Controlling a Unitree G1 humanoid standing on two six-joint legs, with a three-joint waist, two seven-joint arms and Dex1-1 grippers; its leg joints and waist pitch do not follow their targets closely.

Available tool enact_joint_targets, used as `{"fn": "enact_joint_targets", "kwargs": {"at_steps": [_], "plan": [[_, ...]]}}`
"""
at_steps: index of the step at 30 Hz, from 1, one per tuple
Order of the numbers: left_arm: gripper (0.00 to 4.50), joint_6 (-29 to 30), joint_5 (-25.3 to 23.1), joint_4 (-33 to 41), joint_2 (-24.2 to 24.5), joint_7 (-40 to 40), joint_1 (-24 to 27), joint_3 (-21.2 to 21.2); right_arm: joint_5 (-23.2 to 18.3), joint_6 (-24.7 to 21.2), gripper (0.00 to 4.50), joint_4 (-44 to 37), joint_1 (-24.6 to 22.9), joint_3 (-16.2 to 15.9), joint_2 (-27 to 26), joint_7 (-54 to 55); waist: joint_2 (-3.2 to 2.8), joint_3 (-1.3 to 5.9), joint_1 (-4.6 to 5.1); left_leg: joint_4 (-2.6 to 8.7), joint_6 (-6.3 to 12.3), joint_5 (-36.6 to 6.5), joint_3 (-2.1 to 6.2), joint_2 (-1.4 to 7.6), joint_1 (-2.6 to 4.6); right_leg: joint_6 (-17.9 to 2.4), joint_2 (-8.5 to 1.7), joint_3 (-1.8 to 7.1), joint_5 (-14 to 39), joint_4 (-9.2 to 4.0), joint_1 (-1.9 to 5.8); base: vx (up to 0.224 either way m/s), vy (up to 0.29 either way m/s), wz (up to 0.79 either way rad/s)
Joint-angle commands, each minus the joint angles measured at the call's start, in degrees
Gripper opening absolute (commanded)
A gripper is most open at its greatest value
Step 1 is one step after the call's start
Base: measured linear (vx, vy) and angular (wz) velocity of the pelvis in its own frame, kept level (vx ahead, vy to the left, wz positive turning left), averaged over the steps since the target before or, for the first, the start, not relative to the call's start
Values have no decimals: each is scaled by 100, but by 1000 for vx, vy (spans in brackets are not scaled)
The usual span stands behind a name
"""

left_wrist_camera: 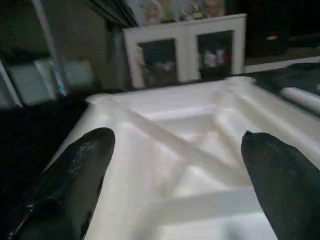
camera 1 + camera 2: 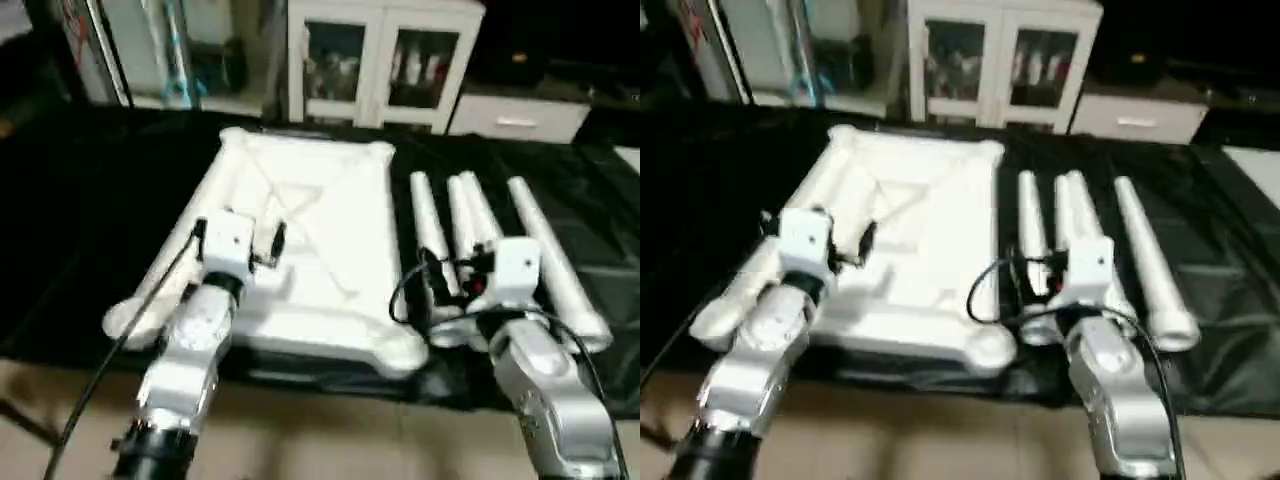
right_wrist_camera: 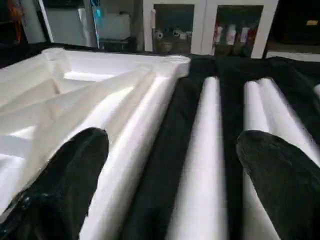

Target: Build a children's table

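Note:
The children's table top (image 2: 320, 220) lies upside down in the middle of the black work table, white, with crossed ribs and round corner sockets. Four white legs (image 2: 432, 235) (image 2: 470, 215) (image 2: 555, 265) lie side by side to the right of the top. My left gripper (image 2: 240, 238) hovers open over the top's near-left part, its black fingers (image 1: 75, 175) spread above the ribs (image 1: 190, 150). Over the near ends of the right-hand legs, my right gripper (image 2: 455, 272) is open, with a leg (image 3: 205, 150) below the gap and nothing held.
The black-covered work table (image 2: 80, 220) ends at its front edge just under my forearms, with pale floor below. A white cabinet with glass doors (image 2: 380, 60) and a low white drawer unit (image 2: 515, 115) stand behind the table.

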State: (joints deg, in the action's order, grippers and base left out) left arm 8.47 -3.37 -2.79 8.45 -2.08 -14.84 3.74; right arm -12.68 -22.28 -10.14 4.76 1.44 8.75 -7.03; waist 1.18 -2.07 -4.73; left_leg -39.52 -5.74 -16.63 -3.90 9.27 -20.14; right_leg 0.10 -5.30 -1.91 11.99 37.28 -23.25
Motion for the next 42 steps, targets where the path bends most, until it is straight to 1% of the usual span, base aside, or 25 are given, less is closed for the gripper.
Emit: {"fn": "enact_joint_targets", "kwargs": {"at_steps": [1,4,6,7,8,9,10,11,12,13,14,16,17,19,20,21,22,23,25,26,28,32,36,38,42], "plan": [[450,98,-74,18,-53,65,47,-11,15,-62,448,-68,83,48,72,-50,-336,365,93,1035,-563,209,435,896,280,-664,179,-41,224,59,-49,5,156,45],[450,128,-12,36,-148,86,73,-28,10,-72,448,-59,106,72,138,-92,-342,481,128,909,-121,2957,628,1278,415,-397,98,-177,449,454,-369,13,80,14],[450,132,-21,44,-166,122,78,-13,15,-80,448,-51,119,92,175,-109,-215,538,70,810,1277,4509,616,1197,452,-427,33,-153,583,413,-383,0,0,0],[450,130,-24,43,-175,138,77,-11,9,-82,448,-44,126,108,187,-117,-215,538,70,810,1277,4509,616,1197,452,-427,33,-153,583,413,-383,-9,-96,-9],[450,134,-46,33,-187,163,74,-15,6,-77,448,-26,137,123,199,-127,-57,470,42,856,2550,3790,480,912,287,-1044,-21,-64,420,206,-257,-26,-170,-10],[450,135,-56,22,-196,179,69,-19,12,-74,448,-8,153,133,207,-136,200,471,66,746,2844,2547,285,593,136,-1995,-141,14,-244,-59,1,-26,-170,-10],[450,139,-67,17,-205,195,67,-26,20,-76,448,3,168,141,213,-144,319,501,38,382,2794,2052,8,94,-153,-2690,-155,39,-821,-290,262,-44,-205,1],[450,141,-81,15,-210,212,65,-31,24,-78,448,11,181,146,217,-149,517,523,-205,-676,2014,-357,-496,-524,-577,-3511,-261,261,-1206,-674,563,-54,-207,4],[450,143,-107,15,-242,230,61,-58,32,-83,448,20,212,151,226,-163,438,356,-158,-845,1101,-709,-442,-352,-625,-3321,-418,85,-784,-695,417,-54,-207,4],[450,143,-110,15,-245,231,60,-60,33,-83,448,21,215,151,227,-164,438,356,-158,-845,1101,-709,-442,-352,-625,-3321,-418,85,-784,-695,417,-64,-194,4],[450,220,-23,11,-298,175,51,-85,38,-89,448,29,233,148,230,-166,265,316,-90,-590,776,-1084,-386,-236,-391,-2419,-481,40,418,-920,354,-59,-160,7],[450,282,13,37,-335,194,60,-108,36,-93,448,23,231,139,232,-169,-221,414,-84,415,1224,54,82,652,-75,-491,-218,-344,849,-920,502,-59,-145,1],[450,235,-24,61,-314,160,61,-54,24,-110,448,9,220,132,237,-181,-178,438,220,728,2199,1485,629,1452,141,277,-119,-411,892,286,-26,-60,-93,-5],[450,211,-42,66,-303,139,63,-29,20,-113,448,5,215,127,240,-181,53,417,192,371,2847,2385,136,483,325,169,-253,-7,6,96,-328,-55,-87,-2],[450,125,-128,73,-278,174,68,-8,5,-121,448,-11,197,122,229,-177,373,420,21,-90,2376,1548,-251,-201,-240,364,-779,530,-629,-392,228,-59,-65,-3],[450,199,-159,74,-278,218,65,-36,-3,-126,448,-37,174,108,215,-175,307,349,-253,-425,1409,-42,73,167,-561,311,-1805,1019,-107,-737,475,-59,-65,-3],[450,205,-160,73,-277,224,64,-44,-4,-126,448,-41,171,105,212,-176,317,327,-263,-376,964,-210,117,199,-502,103,-1713,918,180,-743,452,-70,-22,-14],[450,303,-167,63,-238,222,42,-87,-18,-128,448,-78,147,84,184,-185,261,276,-226,60,481,195,58,98,-485,-550,-1070,510,515,-630,577,-73,6,-15],[450,519,-117,53,-203,156,14,-123,17,-128,448,-105,135,49,197,-198,67,250,-66,745,554,250,-102,214,-65,-755,-132,27,694,-453,280,-70,18,-6],[450,439,-23,76,-194,59,21,-144,27,-124,448,-113,134,43,192,-196,-15,306,18,754,567,278,-66,282,36,-808,-47,10,404,-316,239,-65,53,8],[450,214,19,104,-151,-29,21,-138,17,-122,448,-118,138,45,186,-216,-87,235,117,970,161,-1075,-74,337,28,-842,-87,22,560,-446,353,-64,54,4],[450,202,1,107,-148,-44,-5,-151,21,-104,448,-112,152,47,178,-211,-57,56,212,1061,-18,-3741,-181,234,482,-328,-121,-98,3399,-959,254,-28,16,3],[450,248,61,133,-149,-85,-16,-145,56,-97,448,-127,139,9,154,-202,-110,78,333,1175,148,-3594,-195,216,477,-250,-161,-216,3250,-1055,530,0,0,0],[450,238,75,131,-165,-109,-7,-159,92,-88,448,-120,141,-5,151,-204,-59,181,342,1182,382,-2546,-261,159,231,-399,-241,-114,2847,-1024,784,73,1,-14],[450,225,62,130,-175,-107,5,-151,119,-62,448,-93,144,-12,164,-210,-33,289,326,1110,858,-1045,-376,103,234,-978,-170,-56,1757,-909,869,107,-9,0]]}}
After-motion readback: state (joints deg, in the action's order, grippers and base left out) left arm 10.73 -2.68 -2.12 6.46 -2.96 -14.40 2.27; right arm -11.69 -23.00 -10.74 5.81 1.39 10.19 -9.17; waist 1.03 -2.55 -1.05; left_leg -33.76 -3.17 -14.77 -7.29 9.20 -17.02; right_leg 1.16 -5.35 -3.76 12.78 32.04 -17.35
